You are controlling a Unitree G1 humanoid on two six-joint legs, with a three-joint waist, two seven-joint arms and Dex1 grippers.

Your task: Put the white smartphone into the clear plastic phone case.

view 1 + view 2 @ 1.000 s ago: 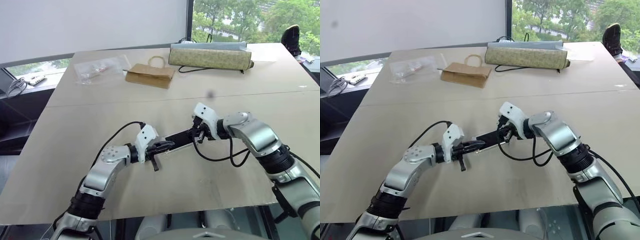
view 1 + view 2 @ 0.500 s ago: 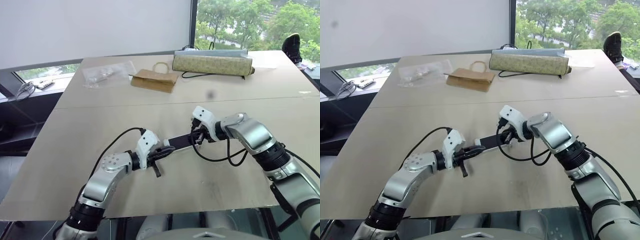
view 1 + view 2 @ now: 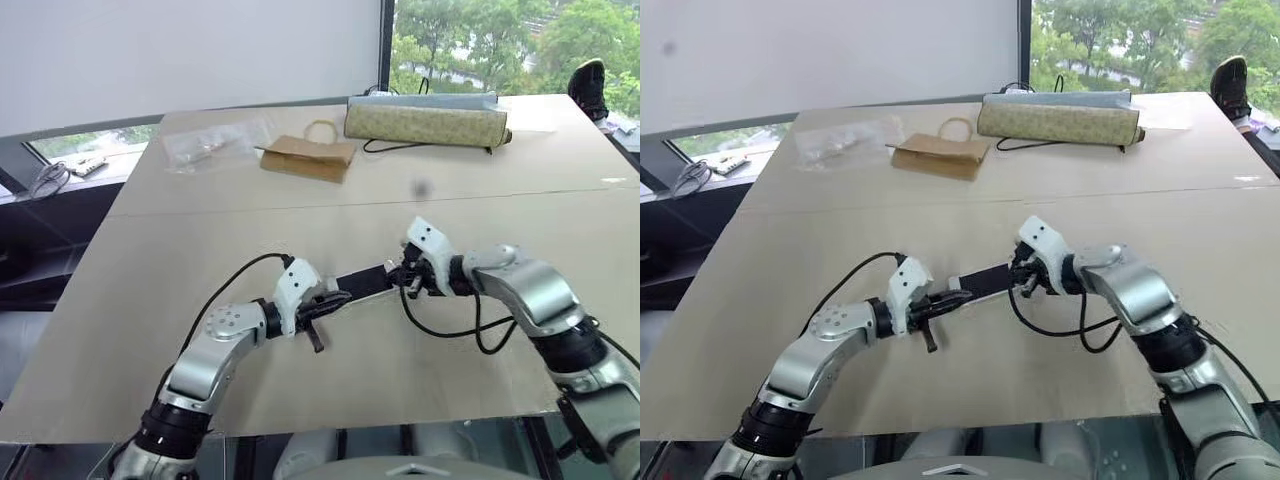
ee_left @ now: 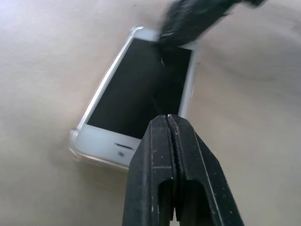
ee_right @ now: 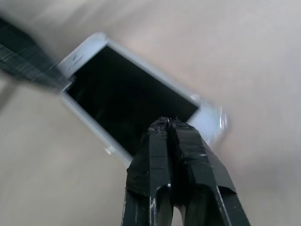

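Lying flat near the middle of a pale wooden table (image 3: 150,300), a small white smartphone with a black screen (image 4: 141,99) sits between two robot arms. A thin clear plastic phone case (image 4: 75,147) shows as a glossy rim around the phone's edges and corners, so the phone seems to rest inside it. The left gripper (image 4: 170,123), its two black fingers pressed together with nothing between them, has its tip at one short end of the phone. The right gripper (image 5: 168,125), fingers likewise pressed together on nothing, has its tip at the opposite short end. Well apart, along the table's far edge, lie a crinkly clear plastic bag (image 3: 205,143), a flat brown paper bag with a handle (image 3: 305,155) and a long olive fabric pouch (image 3: 425,120).
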